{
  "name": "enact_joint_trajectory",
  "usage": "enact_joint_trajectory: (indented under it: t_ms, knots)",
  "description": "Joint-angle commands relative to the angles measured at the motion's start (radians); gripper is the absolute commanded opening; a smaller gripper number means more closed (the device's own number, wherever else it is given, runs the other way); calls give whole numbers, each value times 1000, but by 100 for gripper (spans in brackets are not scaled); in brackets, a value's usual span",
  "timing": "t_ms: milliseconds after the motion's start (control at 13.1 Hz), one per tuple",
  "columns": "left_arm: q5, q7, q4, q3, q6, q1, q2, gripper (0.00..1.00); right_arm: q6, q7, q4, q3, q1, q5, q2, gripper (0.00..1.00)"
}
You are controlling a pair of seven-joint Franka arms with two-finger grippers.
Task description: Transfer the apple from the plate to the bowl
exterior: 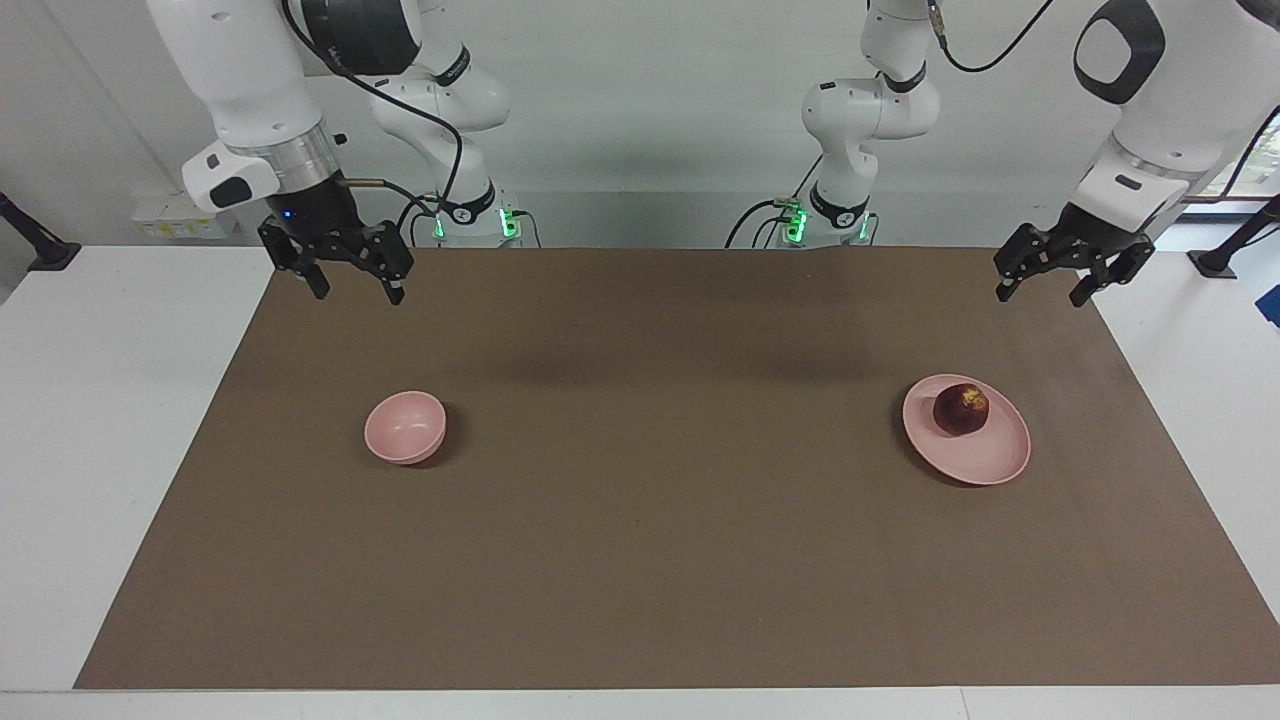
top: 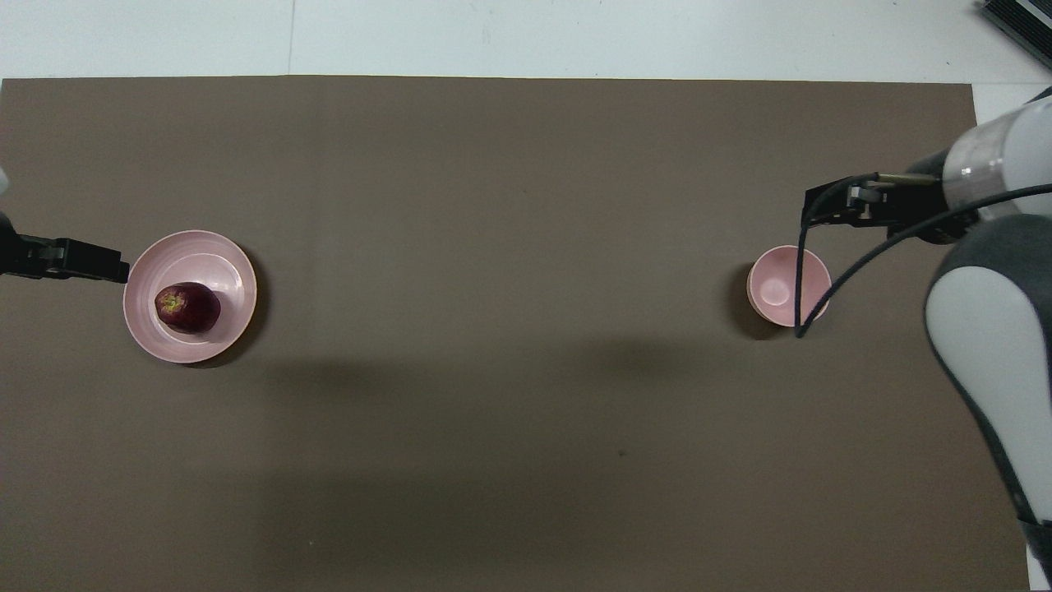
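Note:
The dark-red apple lies on the flat pink plate toward the left arm's end of the brown mat; it also shows in the overhead view on the plate. The small deep pink bowl stands empty toward the right arm's end. My left gripper is open and empty, raised over the mat's edge beside the plate. My right gripper is open and empty, raised over the mat beside the bowl.
The brown mat covers most of the white table. A black cable from the right arm hangs across the bowl in the overhead view.

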Motion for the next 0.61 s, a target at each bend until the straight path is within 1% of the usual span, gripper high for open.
enact_joint_trajectory:
  t_ms: [0, 76, 228, 304, 457, 533]
  knots:
    - [-12, 55, -137, -7, 115, 20, -41, 100, 93, -7, -34, 1, 46, 46, 58, 100]
    - [-12, 91, -169, -7, 144, 23, -38, 100, 140, -4, -52, 1, 59, 61, 71, 100]
    - [-13, 96, -214, -7, 210, 26, -22, 100, 175, 44, -63, 2, 79, 81, 84, 100]
    - [-21, 98, -217, -7, 247, 46, 4, 100, 185, 53, -63, 2, 92, 90, 110, 100]
    - [-71, 112, -217, -7, 298, 56, 66, 100, 314, 64, -86, 2, 109, 131, 153, 100]
    - [-71, 133, -219, -7, 321, 59, 96, 100, 357, 64, -88, 2, 118, 144, 179, 100]
